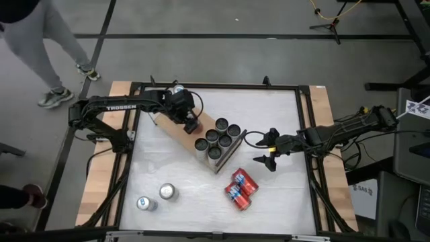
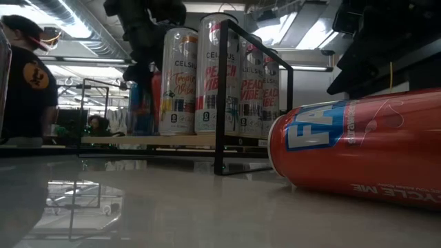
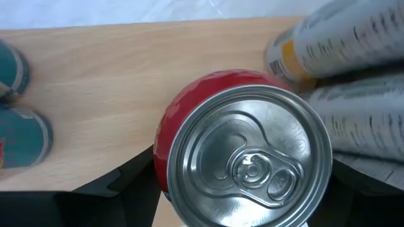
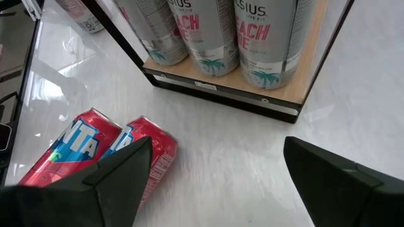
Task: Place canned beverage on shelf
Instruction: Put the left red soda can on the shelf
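Observation:
The shelf (image 1: 171,128), a light-wood board on a black wire frame, lies slantwise mid-table. Several tall silver cans (image 1: 218,138) stand on its right half. My left gripper (image 1: 191,124) hangs over the board next to those cans, shut on a red can (image 3: 208,88) with a silver top (image 3: 249,157). The can's base is hidden, so I cannot tell whether it stands on the board (image 3: 113,75). My right gripper (image 1: 269,158) is open over the table, right of the shelf, and touches nothing. Two red cans (image 4: 88,148) lie below it. My left gripper has the red can between its two fingers, one on each side of the can's wall just under the top rim (image 3: 161,157). The fingers (image 3: 126,186) come slanting down from above. The can stands upright over the board, close beside the silver cans (image 3: 353,126).
Two red cans (image 1: 240,188) lie on their sides on the white tabletop near the shelf's right end. Two silver cans (image 1: 167,191) (image 1: 143,203) stand near the table's front left. A person (image 1: 40,47) walks beyond the far left corner.

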`<state>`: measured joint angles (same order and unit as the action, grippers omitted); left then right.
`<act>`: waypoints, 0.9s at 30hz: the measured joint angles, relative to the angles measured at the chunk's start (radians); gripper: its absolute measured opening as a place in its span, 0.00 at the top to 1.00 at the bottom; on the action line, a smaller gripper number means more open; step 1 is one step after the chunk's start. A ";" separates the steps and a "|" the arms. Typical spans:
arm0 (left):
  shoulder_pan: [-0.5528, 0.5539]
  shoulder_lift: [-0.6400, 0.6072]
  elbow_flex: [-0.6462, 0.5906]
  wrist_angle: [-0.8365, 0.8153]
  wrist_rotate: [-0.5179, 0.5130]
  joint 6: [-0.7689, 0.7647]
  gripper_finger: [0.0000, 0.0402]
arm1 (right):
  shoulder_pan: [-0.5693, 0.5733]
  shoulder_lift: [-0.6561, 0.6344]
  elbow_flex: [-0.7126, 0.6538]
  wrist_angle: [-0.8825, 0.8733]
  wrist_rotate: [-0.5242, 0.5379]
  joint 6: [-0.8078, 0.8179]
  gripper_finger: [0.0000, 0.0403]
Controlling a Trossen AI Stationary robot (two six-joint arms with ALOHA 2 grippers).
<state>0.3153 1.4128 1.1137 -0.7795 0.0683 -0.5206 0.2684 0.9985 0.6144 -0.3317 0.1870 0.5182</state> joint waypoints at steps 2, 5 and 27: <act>0.000 0.000 0.000 -0.012 0.003 0.032 0.29 | 0.000 0.000 0.000 0.000 0.000 0.000 0.12; 0.000 0.000 0.000 -0.067 0.002 0.072 0.29 | 0.000 0.000 0.000 0.000 0.000 0.000 0.12; -0.004 -0.002 0.000 -0.172 -0.009 0.268 0.21 | 0.000 0.000 0.000 0.000 -0.001 0.000 0.12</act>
<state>0.3111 1.4109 1.1141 -0.9520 0.0592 -0.2523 0.2682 0.9988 0.6144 -0.3313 0.1864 0.5186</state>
